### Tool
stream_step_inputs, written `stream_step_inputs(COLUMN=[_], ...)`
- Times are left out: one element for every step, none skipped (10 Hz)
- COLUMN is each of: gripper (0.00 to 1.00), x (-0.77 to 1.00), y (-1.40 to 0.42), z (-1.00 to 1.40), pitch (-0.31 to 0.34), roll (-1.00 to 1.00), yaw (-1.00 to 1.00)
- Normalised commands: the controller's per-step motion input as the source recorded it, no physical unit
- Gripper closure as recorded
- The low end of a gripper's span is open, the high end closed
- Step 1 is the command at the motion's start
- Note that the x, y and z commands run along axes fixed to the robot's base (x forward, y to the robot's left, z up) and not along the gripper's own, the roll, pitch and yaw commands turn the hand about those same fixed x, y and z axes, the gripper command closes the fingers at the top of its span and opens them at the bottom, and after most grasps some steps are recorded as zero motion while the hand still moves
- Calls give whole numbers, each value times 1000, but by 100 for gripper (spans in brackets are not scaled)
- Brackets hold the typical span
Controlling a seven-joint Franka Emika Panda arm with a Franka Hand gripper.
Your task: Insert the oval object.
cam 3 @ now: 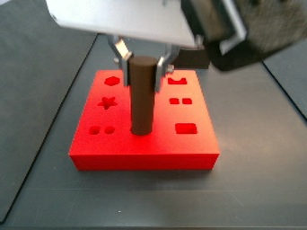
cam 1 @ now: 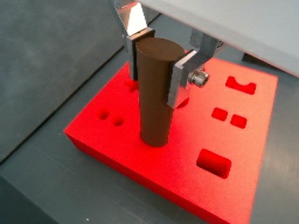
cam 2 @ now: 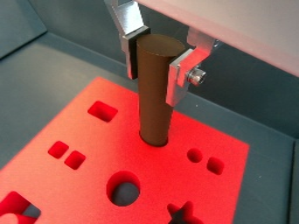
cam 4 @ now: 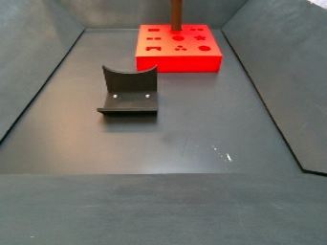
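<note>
The oval object (cam 1: pixel 156 105), a slim brown rod, stands upright with its lower end in a hole of the red block (cam 1: pixel 117 131). My gripper (cam 1: pixel 158 70) is shut on the rod's upper end, one silver finger (cam 1: pixel 181 79) on each side. Both wrist views show this: rod (cam 2: pixel 155 105), block (cam 2: pixel 82 131), gripper (cam 2: pixel 158 70). In a side view the rod (cam 3: pixel 142 103) rises from the middle of the block's near row of holes under the gripper (cam 3: pixel 144 65). In a side view the rod (cam 4: pixel 175 14) and block (cam 4: pixel 192 59) are far off; the gripper is cut off there.
A dark grey curved block (cam 4: pixel 128 91) lies on the dark floor in front of the red block. The red block has several other shaped holes, such as a square one (cam 1: pixel 212 161) and a round one (cam 2: pixel 124 189). Sloping dark walls (cam 4: pixel 38 86) bound the floor.
</note>
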Motion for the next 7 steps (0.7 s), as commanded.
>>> stream_step_inputs(gripper=[100,100,100,100,100,100,100], x=[191,180,134,91,26,0,0], y=[0,0,0,0,-46,-46,0], z=[-469,-437,-400,-400,-371,-323,0], pitch=[0,0,0,0,0,0,0], roll=[0,0,0,6,101,110,0], yaw=[0,0,0,-9,0,0,0])
